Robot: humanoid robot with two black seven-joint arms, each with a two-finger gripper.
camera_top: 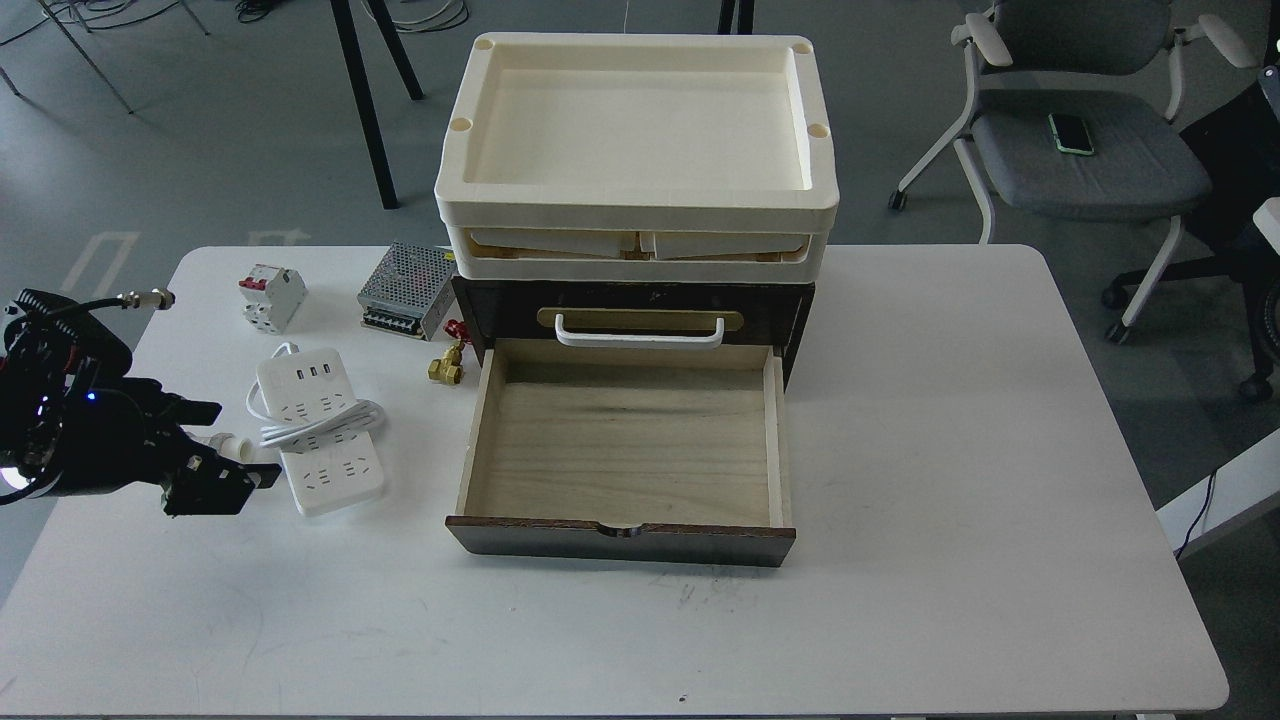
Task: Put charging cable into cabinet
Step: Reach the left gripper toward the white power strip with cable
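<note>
The flat white rectangular charging cable [320,428], its thick white cord looped across its middle, lies on the white counter [950,420] left of the dark brown wooden cabinet [630,310]. The cabinet's light wood drawer [625,450] stands pulled out, with cream plastic trays [636,150] stacked on top. The black left gripper [215,445] is by the cable's left edge, fingers apparently parted, though the angle makes this uncertain.

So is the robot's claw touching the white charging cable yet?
Cannot tell. In the head view the left gripper overlaps the charging cable plug end, but no contact or gap shows plainly.
</note>
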